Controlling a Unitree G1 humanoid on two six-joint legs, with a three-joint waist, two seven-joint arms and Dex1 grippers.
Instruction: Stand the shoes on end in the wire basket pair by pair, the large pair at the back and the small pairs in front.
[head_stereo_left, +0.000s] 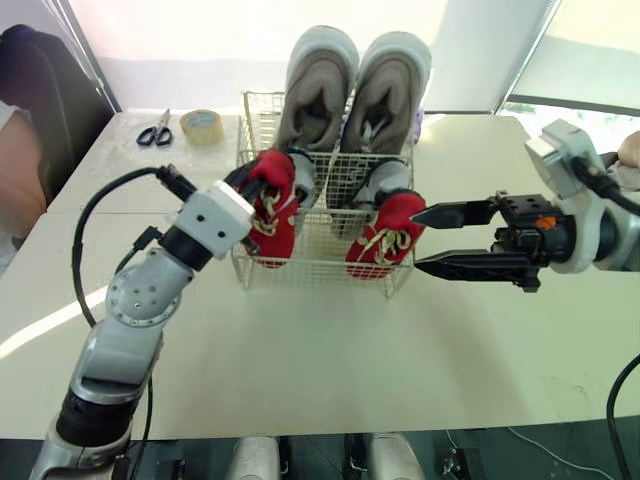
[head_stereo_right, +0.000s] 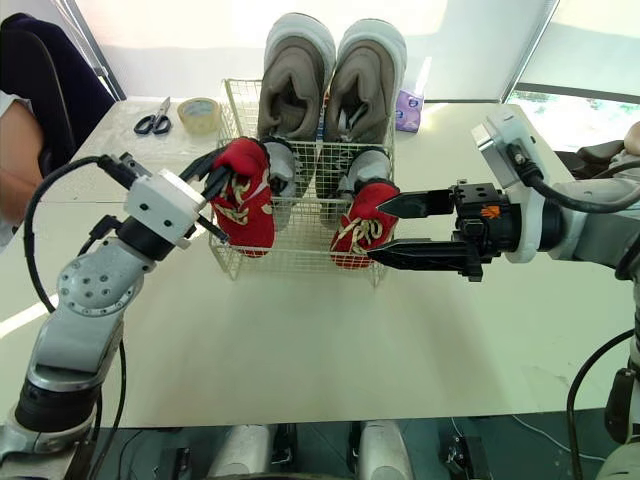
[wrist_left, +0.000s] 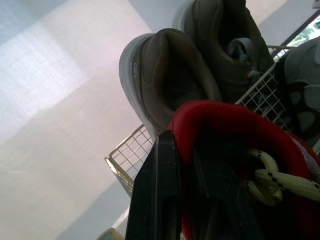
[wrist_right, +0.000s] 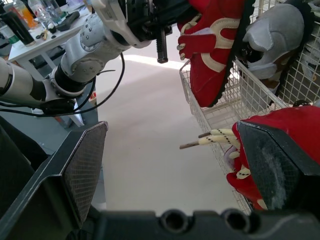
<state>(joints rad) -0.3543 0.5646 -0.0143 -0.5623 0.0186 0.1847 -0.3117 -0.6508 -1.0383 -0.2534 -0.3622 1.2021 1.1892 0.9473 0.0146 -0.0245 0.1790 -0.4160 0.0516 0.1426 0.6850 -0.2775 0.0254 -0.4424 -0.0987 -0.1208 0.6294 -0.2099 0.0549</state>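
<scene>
The wire basket (head_stereo_left: 312, 265) stands on the pale table. Two large taupe shoes (head_stereo_left: 352, 85) stand on end at its back, with a small grey pair (head_stereo_left: 378, 183) in front of them. My left gripper (head_stereo_left: 252, 184) is shut on a small red shoe (head_stereo_left: 274, 208), holding it over the basket's front left corner. In the left wrist view its fingers (wrist_left: 160, 190) clamp that red shoe (wrist_left: 225, 130). A second red shoe (head_stereo_left: 385, 236) stands at the front right. My right gripper (head_stereo_left: 416, 240) is open beside this shoe, with its fingertips both at the shoe's right side.
Scissors (head_stereo_left: 154, 131) and a roll of tape (head_stereo_left: 202, 126) lie at the table's back left. A small purple pack (head_stereo_right: 407, 110) sits behind the basket on the right. A person (head_stereo_right: 20, 140) sits at the left edge. Bare table (head_stereo_left: 330, 350) stretches in front of the basket.
</scene>
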